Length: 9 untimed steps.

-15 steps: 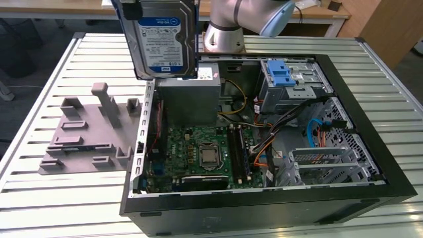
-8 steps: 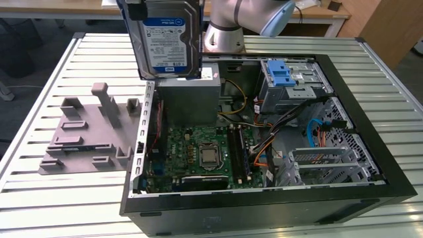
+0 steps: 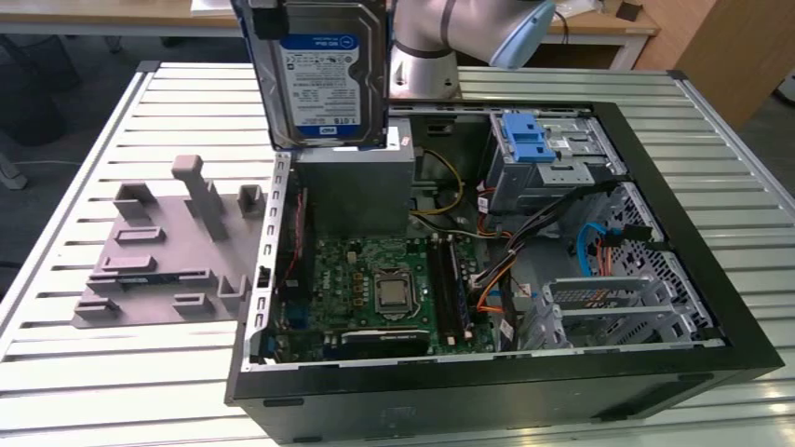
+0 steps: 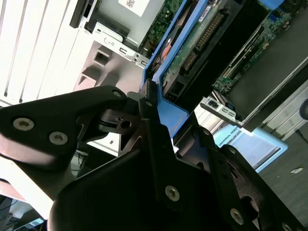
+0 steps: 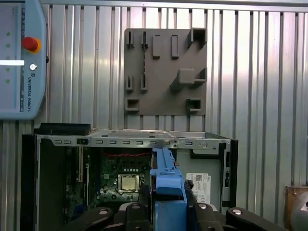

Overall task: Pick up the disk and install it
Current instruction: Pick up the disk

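Slatted metal desk carries an open computer case directly below the pincer, which is clenched on the disk, holding it upright in the air above the case's power supply.

bright, even overhead light puts pale glare on the table slats and a soft sheen on the disk, while the case interior sits shaded and the gripper reads near-black.
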Motion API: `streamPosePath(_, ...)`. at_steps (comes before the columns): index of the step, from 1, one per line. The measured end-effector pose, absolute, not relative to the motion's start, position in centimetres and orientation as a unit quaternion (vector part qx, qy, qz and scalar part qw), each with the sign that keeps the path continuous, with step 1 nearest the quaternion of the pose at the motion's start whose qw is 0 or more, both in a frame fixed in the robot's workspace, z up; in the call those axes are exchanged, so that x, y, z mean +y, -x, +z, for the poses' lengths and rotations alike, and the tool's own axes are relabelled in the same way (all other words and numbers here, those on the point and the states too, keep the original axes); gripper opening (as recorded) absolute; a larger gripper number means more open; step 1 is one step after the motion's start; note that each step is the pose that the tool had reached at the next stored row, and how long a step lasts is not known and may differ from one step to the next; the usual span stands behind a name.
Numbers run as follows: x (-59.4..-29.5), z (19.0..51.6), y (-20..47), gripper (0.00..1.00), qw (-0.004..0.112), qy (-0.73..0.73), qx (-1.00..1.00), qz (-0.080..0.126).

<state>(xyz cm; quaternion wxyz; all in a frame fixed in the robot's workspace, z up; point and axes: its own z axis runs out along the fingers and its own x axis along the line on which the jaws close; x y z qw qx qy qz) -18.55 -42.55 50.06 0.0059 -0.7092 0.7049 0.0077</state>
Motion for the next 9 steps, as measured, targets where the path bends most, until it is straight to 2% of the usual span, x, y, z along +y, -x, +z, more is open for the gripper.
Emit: streamPosePath(9, -42.56, 50.01, 17.65, 0.36, 0.006, 0.709, 0.705, 0.008)
